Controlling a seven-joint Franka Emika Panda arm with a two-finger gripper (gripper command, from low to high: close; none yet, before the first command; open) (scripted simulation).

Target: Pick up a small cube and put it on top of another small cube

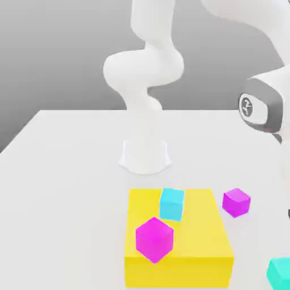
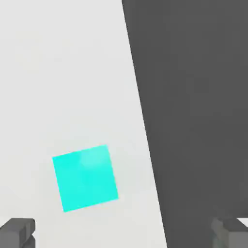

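Small cyan cube [image 2: 85, 177], flat-faced and uniformly coloured, lying on the white table [image 2: 58, 72] near its edge, at the exterior view's lower right [image 1: 280, 272]; the gripper [image 2: 124, 232] hangs above it, fingers spread wide and empty. Nearby: a yellow block [image 1: 187, 238] carrying a magenta cube [image 1: 154, 239] and a light-blue cube [image 1: 171, 204], with a smaller magenta cube [image 1: 236, 202] on the table beside it.

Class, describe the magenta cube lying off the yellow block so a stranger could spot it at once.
Find the big yellow block on the white table. Just off its far corner on the exterior view's right, a magenta cube sits directly on the table. Its magenta twin stands on the block itself, and it looks smaller than that one.
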